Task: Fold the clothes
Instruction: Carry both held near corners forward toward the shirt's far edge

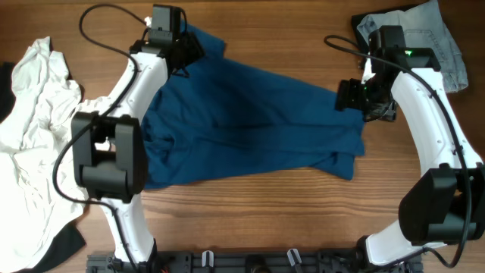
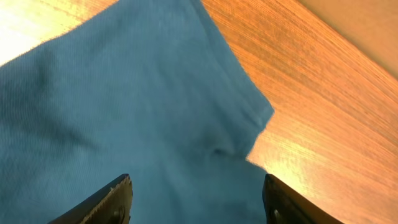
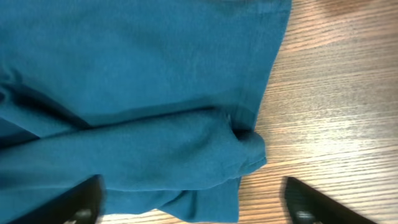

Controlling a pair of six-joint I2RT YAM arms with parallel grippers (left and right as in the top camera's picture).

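Wooden table (image 1: 250, 212) holds the deep-blue T-shirt (image 1: 258, 129) sprawled across its middle, rumpled and at best partly doubled, and the white shirt (image 1: 34, 136) lies heaped at the left, so I'd say most of the folding is left. Both claws hang open and empty over the blue cloth, the left gripper (image 2: 198, 193) at its far-left corner and the right gripper (image 3: 194, 190) by the right hem. The left arm hides part of the T-shirt, and the white shirt runs out of view.
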